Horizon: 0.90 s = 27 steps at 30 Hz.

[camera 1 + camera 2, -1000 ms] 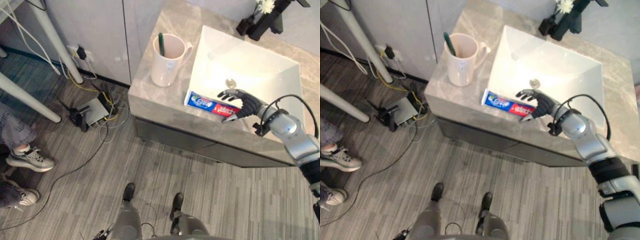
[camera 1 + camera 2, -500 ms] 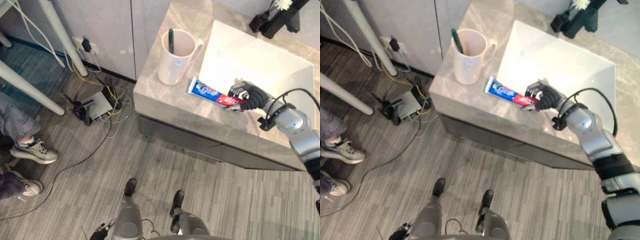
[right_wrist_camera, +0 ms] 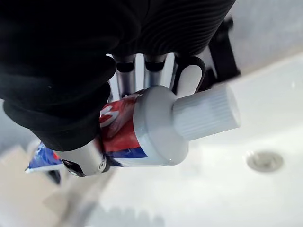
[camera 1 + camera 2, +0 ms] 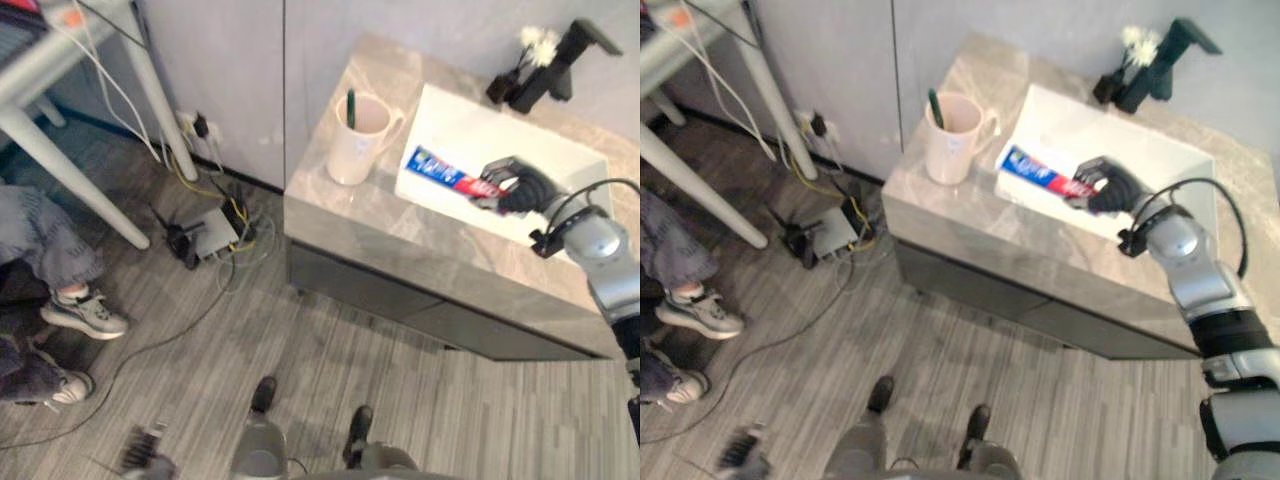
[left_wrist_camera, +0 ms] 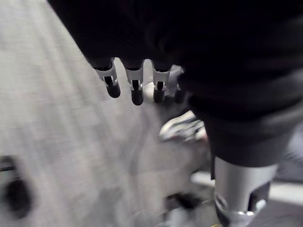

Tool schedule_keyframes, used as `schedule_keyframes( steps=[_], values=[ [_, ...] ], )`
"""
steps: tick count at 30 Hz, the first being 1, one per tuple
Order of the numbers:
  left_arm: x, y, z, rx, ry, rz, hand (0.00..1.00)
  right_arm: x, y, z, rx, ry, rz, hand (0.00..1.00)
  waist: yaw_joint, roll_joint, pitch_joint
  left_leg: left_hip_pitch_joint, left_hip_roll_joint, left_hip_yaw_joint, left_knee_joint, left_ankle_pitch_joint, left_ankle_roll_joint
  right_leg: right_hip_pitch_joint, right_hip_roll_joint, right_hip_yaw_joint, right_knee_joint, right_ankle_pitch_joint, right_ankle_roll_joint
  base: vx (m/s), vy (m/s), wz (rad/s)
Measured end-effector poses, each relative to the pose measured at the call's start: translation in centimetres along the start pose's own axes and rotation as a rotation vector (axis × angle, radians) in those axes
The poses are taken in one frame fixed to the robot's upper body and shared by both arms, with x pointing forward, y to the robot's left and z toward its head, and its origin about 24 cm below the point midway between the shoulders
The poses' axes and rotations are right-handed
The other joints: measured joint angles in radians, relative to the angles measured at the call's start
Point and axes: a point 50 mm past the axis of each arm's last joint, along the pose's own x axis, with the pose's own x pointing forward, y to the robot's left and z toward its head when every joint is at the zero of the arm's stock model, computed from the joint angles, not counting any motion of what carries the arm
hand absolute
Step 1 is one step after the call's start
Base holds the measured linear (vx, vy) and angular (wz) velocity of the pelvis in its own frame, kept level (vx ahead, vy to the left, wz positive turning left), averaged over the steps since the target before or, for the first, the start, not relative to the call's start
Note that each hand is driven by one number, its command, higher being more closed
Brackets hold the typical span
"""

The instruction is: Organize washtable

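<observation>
A blue, red and white toothpaste tube (image 4: 445,170) hangs in the air over the left rim of the white sink (image 4: 470,125). My right hand (image 4: 520,187) is shut on its cap end. In the right wrist view the fingers (image 3: 142,71) curl round the tube (image 3: 142,127), and its white cap (image 3: 203,113) sticks out above the drain (image 3: 264,161). A pale cup (image 4: 355,150) with a green toothbrush (image 4: 351,100) stands on the grey counter (image 4: 400,230), left of the sink. My left hand (image 5: 132,87) hangs over the floor with relaxed fingers.
A black faucet (image 4: 555,60) and a small dark vase with white flowers (image 4: 520,65) stand behind the sink. On the floor to the left are a router with cables (image 4: 215,230), white table legs (image 4: 160,110) and a seated person's shoes (image 4: 80,312).
My right hand went from open over the tube's cap end to shut on it, then lifted the tube off the counter towards the sink. The camera has shifted too.
</observation>
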Motion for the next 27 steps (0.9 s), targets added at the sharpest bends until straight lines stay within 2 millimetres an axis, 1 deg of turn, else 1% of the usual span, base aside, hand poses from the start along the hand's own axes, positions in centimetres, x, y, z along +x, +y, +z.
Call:
schedule_keyframes(
  steps=[1, 2, 3, 4, 5, 6, 7, 8, 9, 10, 11, 12, 14, 15, 16, 17, 18, 19, 20, 21, 22, 24, 25, 26, 27],
  values=[
    [1.0, 1.5, 4.3, -0.040, -0.121, 0.060, 0.00, -0.1, -0.9, 0.0, 0.026, -0.005, -0.053, 1.00, -0.001, 0.005, -0.018, 0.007, -0.003, -0.006, 0.002, 0.000, 0.000, 0.018, -0.001, -0.011, -0.009, 0.000, 0.000, 0.00, -0.002, 0.15],
    [1.3, 2.1, 6.4, -0.065, -0.180, 0.085, 0.00, -0.2, -1.4, 0.0, 0.033, -0.006, -0.077, 1.00, -0.004, 0.007, -0.024, 0.011, -0.004, -0.009, 0.002, 0.000, 0.000, 0.025, -0.001, -0.015, -0.010, 0.000, 0.000, -0.02, -0.004, 0.16],
    [1.5, 3.7, 11.8, -0.109, -0.326, 0.136, 0.00, -0.4, -2.4, 0.0, 0.042, -0.008, -0.139, 1.00, -0.004, 0.011, -0.048, 0.014, -0.004, -0.015, 0.003, 0.000, -0.001, 0.029, -0.001, -0.017, -0.010, -0.002, 0.000, -0.02, -0.004, 0.06],
    [1.4, 4.0, 13.3, -0.115, -0.366, 0.147, 0.00, -0.5, -2.7, 0.0, 0.045, -0.009, -0.155, 1.00, -0.004, 0.012, -0.053, 0.014, -0.004, -0.015, 0.005, -0.001, -0.001, 0.030, -0.001, -0.018, -0.010, -0.002, 0.000, -0.05, 0.003, 0.05],
    [1.2, 3.9, 18.1, -0.194, -0.499, 0.151, 0.00, -0.7, -3.5, -0.1, 0.056, -0.004, -0.206, 1.00, -0.008, 0.023, -0.062, 0.018, -0.005, -0.013, 0.006, -0.002, -0.003, 0.030, -0.001, -0.019, -0.013, -0.004, -0.002, -0.05, 0.003, 0.06],
    [1.0, 3.4, 20.2, -0.217, -0.551, 0.141, 0.00, -0.7, -3.6, -0.1, 0.057, -0.001, -0.220, 1.00, -0.006, 0.022, -0.070, 0.019, -0.005, -0.016, 0.006, -0.004, -0.005, 0.034, -0.001, -0.020, -0.015, -0.007, -0.005, -0.05, -0.002, 0.12],
    [0.6, 2.2, 23.2, -0.211, -0.621, 0.113, 0.00, -0.7, -3.5, -0.2, 0.058, 0.004, -0.223, 1.00, -0.002, 0.030, -0.076, 0.026, -0.006, -0.022, 0.006, -0.001, -0.001, 0.047, 0.000, -0.027, -0.017, -0.007, -0.005, 0.00, -0.006, 0.15],
    [-0.3, 0.7, 25.8, -0.146, -0.699, 0.075, 0.00, -0.7, -3.1, -0.3, 0.067, 0.009, -0.216, 1.00, 0.005, 0.042, -0.094, 0.031, -0.009, -0.027, 0.009, 0.000, -0.001, 0.062, -0.002, -0.031, -0.014, -0.007, -0.004, 0.01, 0.007, 0.14],
    [-2.1, -0.8, 27.0, -0.103, -0.826, 0.018, 0.00, -1.5, -3.0, -0.2, 0.072, 0.000, -0.233, 1.00, 0.007, 0.052, -0.112, 0.029, -0.015, -0.027, 0.012, -0.001, -0.001, 0.060, -0.008, -0.032, -0.009, -0.011, -0.002, 0.02, 0.018, 0.10],
    [-3.4, -1.1, 27.1, -0.098, -0.898, -0.004, 0.00, -2.0, -3.1, -0.2, 0.074, -0.006, -0.249, 1.00, 0.004, 0.057, -0.116, 0.028, -0.019, -0.029, 0.011, -0.001, -0.001, 0.060, -0.012, -0.037, -0.008, -0.016, -0.004, 0.02, 0.025, 0.08],
    [-5.8, -1.5, 26.6, -0.109, -1.019, -0.032, 0.00, -3.1, -3.6, -0.6, 0.072, 0.000, -0.292, 1.00, 0.000, 0.069, -0.123, 0.028, -0.024, -0.035, 0.008, -0.001, -0.001, 0.061, -0.017, -0.046, -0.007, -0.020, -0.006, 0.03, 0.014, 0.12],
    [-7.0, -1.6, 26.0, -0.091, -1.079, -0.019, 0.00, -3.7, -4.2, -1.2, 0.076, 0.026, -0.337, 1.00, 0.001, 0.082, -0.132, 0.030, -0.026, -0.041, 0.005, -0.001, 0.000, 0.062, -0.019, -0.049, -0.005, -0.026, 0.002, 0.03, 0.006, 0.14],
    [-7.2, -2.0, 25.4, -0.087, -1.082, -0.005, 0.00, -3.9, -5.0, -1.5, 0.082, 0.048, -0.390, 1.00, 0.004, 0.102, -0.147, 0.031, -0.022, -0.046, -0.004, 0.000, 0.000, 0.064, -0.017, -0.054, -0.003, -0.029, 0.003, 0.02, -0.019, 0.15],
    [-7.3, -3.1, 25.2, -0.072, -1.086, -0.023, 0.00, -4.0, -5.3, -1.3, 0.088, 0.041, -0.419, 1.00, 0.012, 0.118, -0.162, 0.033, -0.017, -0.053, -0.009, 0.002, -0.003, 0.065, -0.013, -0.061, 0.002, -0.029, 0.006, 0.02, -0.032, 0.13],
    [-7.6, -4.0, 25.3, -0.067, -1.098, -0.053, 0.00, -4.0, -5.4, -1.3, 0.093, 0.039, -0.425, 1.00, 0.020, 0.122, -0.164, 0.037, -0.016, -0.054, -0.011, 0.002, -0.003, 0.067, -0.012, -0.063, 0.005, -0.031, 0.006, 0.03, -0.033, 0.10],
    [-8.3, -6.3, 25.6, -0.053, -1.131, -0.144, 0.00, -3.9, -5.3, -1.2, 0.097, 0.031, -0.428, 1.00, 0.029, 0.126, -0.167, 0.049, -0.014, -0.056, -0.019, 0.004, -0.005, 0.076, -0.012, -0.066, 0.009, -0.034, 0.005, 0.02, -0.027, 0.12],
    [-9.5, -8.7, 25.7, -0.034, -1.173, -0.254, 0.00, -3.7, -5.1, -0.5, 0.110, 0.001, -0.429, 1.00, 0.031, 0.128, -0.170, 0.050, -0.015, -0.064, -0.020, 0.008, -0.001, 0.080, -0.012, -0.072, 0.010, -0.035, 0.004, 0.02, -0.020, 0.12],
    [-10.1, -9.8, 25.7, -0.023, -1.193, -0.310, 0.00, -3.5, -4.9, 0.0, 0.123, -0.027, -0.431, 1.00, 0.030, 0.128, -0.170, 0.049, -0.016, -0.064, -0.022, 0.011, -0.001, 0.079, -0.013, -0.072, 0.011, -0.035, 0.004, 0.01, -0.009, 0.10],
    [-11.3, -12.0, 25.6, -0.002, -1.219, -0.429, 0.00, -3.0, -4.5, 1.4, 0.155, -0.092, -0.436, 1.00, 0.027, 0.128, -0.170, 0.049, -0.016, -0.064, -0.028, 0.016, -0.001, 0.076, -0.014, -0.072, 0.012, -0.035, 0.004, 0.00, 0.000, 0.00],
    [-11.9, -13.2, 25.4, 0.009, -1.227, -0.495, 0.00, -2.8, -4.2, 2.1, 0.170, -0.126, -0.435, 1.00, 0.027, 0.128, -0.170, 0.051, -0.016, -0.064, -0.030, 0.018, 0.000, 0.076, -0.015, -0.073, 0.013, -0.035, 0.004, 0.00, 0.000, 0.00],
    [-13.1, -15.3, 24.9, 0.022, -1.227, -0.630, 0.00, -2.3, -3.6, 3.6, 0.187, -0.193, -0.418, 1.00, 0.026, 0.128, -0.170, 0.057, -0.017, -0.063, -0.035, 0.021, 0.001, 0.077, -0.017, -0.070, 0.017, -0.035, 0.004, -0.01, 0.006, -0.03],
    [-14.9, -18.1, 23.6, 0.010, -1.206, -0.837, 0.00, -1.8, -2.5, 6.1, 0.213, -0.307, -0.387, 1.00, 0.020, 0.127, -0.170, 0.065, -0.018, -0.062, -0.037, 0.022, 0.002, 0.077, -0.021, -0.065, 0.027, -0.038, 0.000, -0.01, 0.010, -0.07],
    [-15.7, -19.1, 22.9, -0.005, -1.190, -0.916, 0.00, -1.7, -2.0, 7.3, 0.226, -0.365, -0.374, 1.00, 0.013, 0.125, -0.170, 0.069, -0.018, -0.061, -0.037, 0.022, 0.003, 0.077, -0.022, -0.063, 0.032, -0.041, 0.000, -0.02, 0.006, -0.05],
    [-16.0, -19.4, 22.5, -0.016, -1.175, -0.954, 0.00, -1.7, -1.8, 7.8, 0.232, -0.388, -0.368, 1.00, 0.010, 0.124, -0.170, 0.070, -0.018, -0.060, -0.038, 0.022, 0.003, 0.077, -0.023, -0.062, 0.035, -0.044, 0.001, 0.00, 0.000, 0.00],
    [-16.4, -20.0, 21.8, -0.043, -1.143, -1.011, 0.00, -1.8, -1.4, 8.5, 0.250, -0.423, -0.365, 1.00, 0.001, 0.121, -0.169, 0.074, -0.018, -0.055, -0.039, 0.023, 0.004, 0.076, -0.025, -0.060, 0.044, -0.052, 0.005, -0.03, -0.006, -0.05]
  ],
)
